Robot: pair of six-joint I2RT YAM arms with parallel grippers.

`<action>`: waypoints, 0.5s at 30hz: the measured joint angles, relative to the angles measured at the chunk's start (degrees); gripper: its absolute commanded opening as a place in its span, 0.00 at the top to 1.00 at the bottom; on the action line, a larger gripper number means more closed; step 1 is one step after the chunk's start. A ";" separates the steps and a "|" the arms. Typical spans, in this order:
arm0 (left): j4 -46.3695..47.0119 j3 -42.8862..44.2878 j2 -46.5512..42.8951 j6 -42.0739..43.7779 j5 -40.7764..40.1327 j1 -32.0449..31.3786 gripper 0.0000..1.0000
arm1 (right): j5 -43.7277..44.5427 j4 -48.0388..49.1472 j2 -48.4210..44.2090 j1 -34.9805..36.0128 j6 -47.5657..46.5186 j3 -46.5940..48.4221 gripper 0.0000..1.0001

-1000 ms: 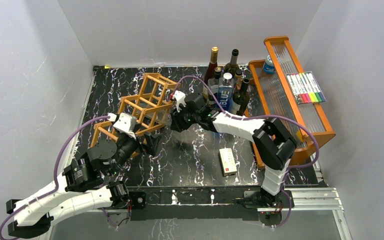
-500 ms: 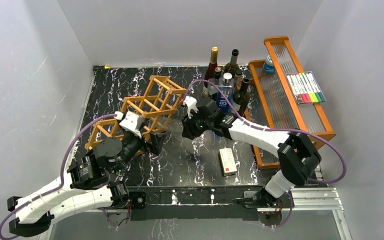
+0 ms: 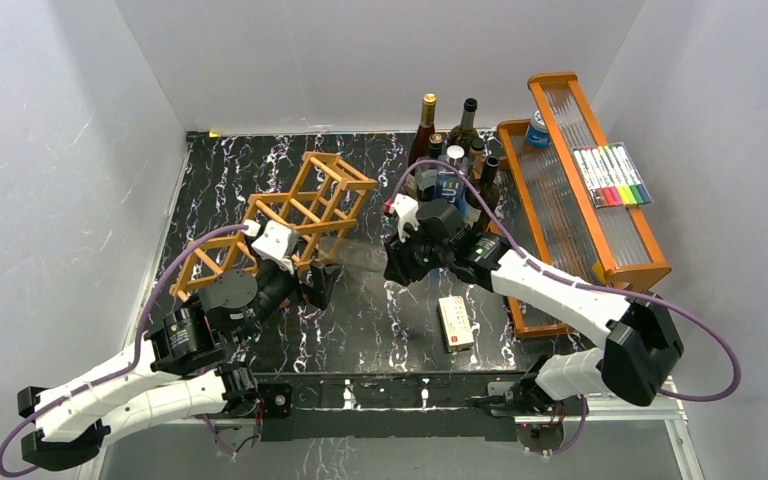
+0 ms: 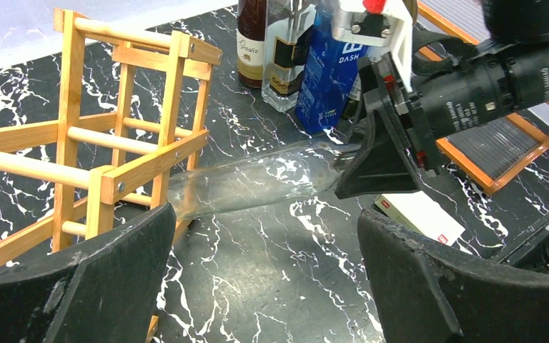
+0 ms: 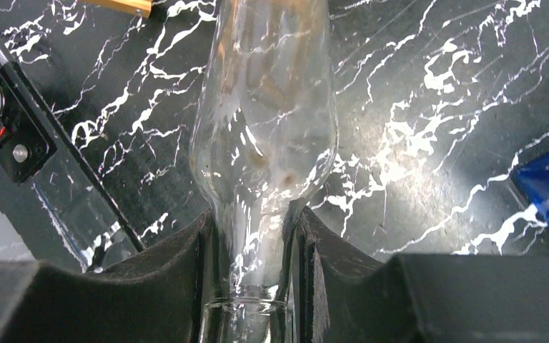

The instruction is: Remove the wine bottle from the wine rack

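Note:
The wine rack (image 3: pixel 290 215) is an orange-brown wooden lattice lying on the black marble table, left of centre; it also shows in the left wrist view (image 4: pixel 107 153). A clear glass wine bottle (image 3: pixel 352 257) lies almost level, its base end still at the rack's near cell (image 4: pixel 257 182). My right gripper (image 3: pixel 397 263) is shut on the bottle's neck (image 5: pixel 254 257), with the shoulder and body stretching away from it. My left gripper (image 3: pixel 310 290) is open and empty, high over the table just in front of the rack and higher than the bottle (image 4: pixel 264 279).
Several upright bottles (image 3: pixel 452 160) stand at the back, with a blue one (image 4: pixel 325 78) among them. An orange-brown tiered tray (image 3: pixel 585 190) with markers stands at the right. A small white box (image 3: pixel 456 322) lies near the front edge.
My right gripper has drawn the bottle to the right and towards the front, out of the rack. The rack has swung with it. My left arm has shifted slightly right.

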 measured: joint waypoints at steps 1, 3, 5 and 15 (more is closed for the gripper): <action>0.17 0.00 0.13 -0.02 0.02 0.00 0.02 | 0.09 -0.76 -0.61 -0.04 0.00 0.00 1.00; 0.37 0.00 0.72 -0.07 0.09 0.00 0.02 | 0.50 -3.02 -2.19 -0.07 -0.04 -0.07 1.00; 0.37 0.00 1.55 -0.07 0.50 0.00 0.02 | 1.27 -5.57 -3.56 -0.07 -0.04 -0.07 1.00; 3.15 -0.20 9.51 3.08 7.32 0.02 0.02 | 2.05 -16.98 -9.18 -0.31 -0.26 -0.09 1.00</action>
